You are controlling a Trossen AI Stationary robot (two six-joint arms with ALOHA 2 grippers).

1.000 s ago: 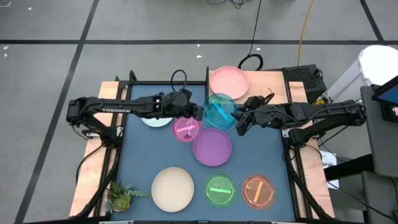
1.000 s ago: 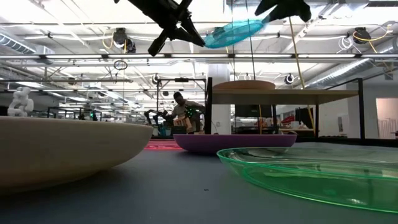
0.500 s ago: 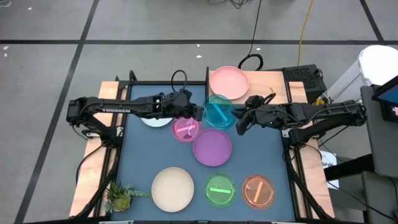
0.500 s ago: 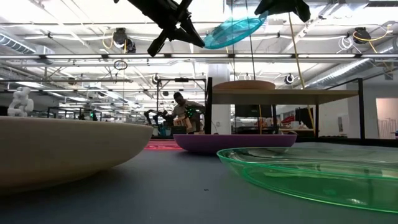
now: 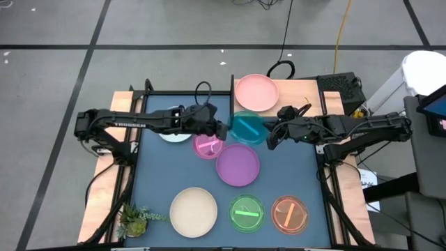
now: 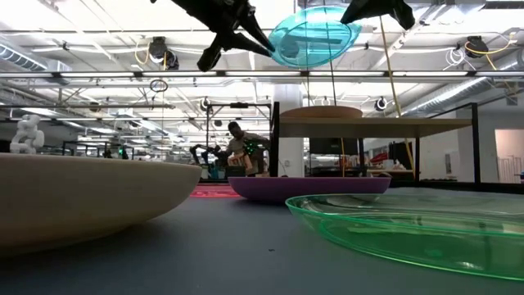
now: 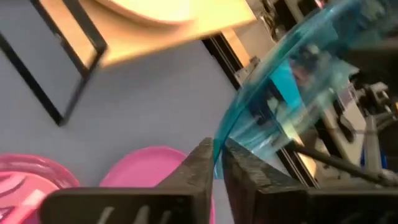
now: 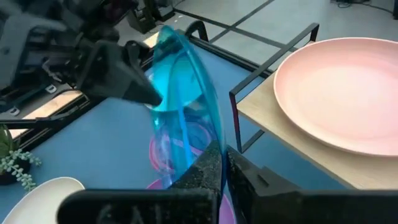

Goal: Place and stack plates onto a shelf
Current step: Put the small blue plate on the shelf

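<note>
I now have the right pincer [image 8: 221,163] clamped on the teal plate [image 5: 246,127], tipped up midair near the counter's far edge beside the shelf [image 5: 293,90], while the left pincer [image 7: 214,163], narrow on the opposite rim, starts loosening, so handover's nearly done.

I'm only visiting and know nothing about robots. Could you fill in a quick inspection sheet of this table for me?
Surface: dark blue table, wooden side rails.
Job's things: teal plate held in the air between both arms; salmon plate on the shelf; pink, purple, cream, green, orange and a pale plate on the table.
Clutter: small plant at a table corner.
Claws: left claw and right claw each pinch the teal plate's rim.
Cables: black and yellow leads on the floor.
Surroundings: large workshop; a person far behind.
</note>
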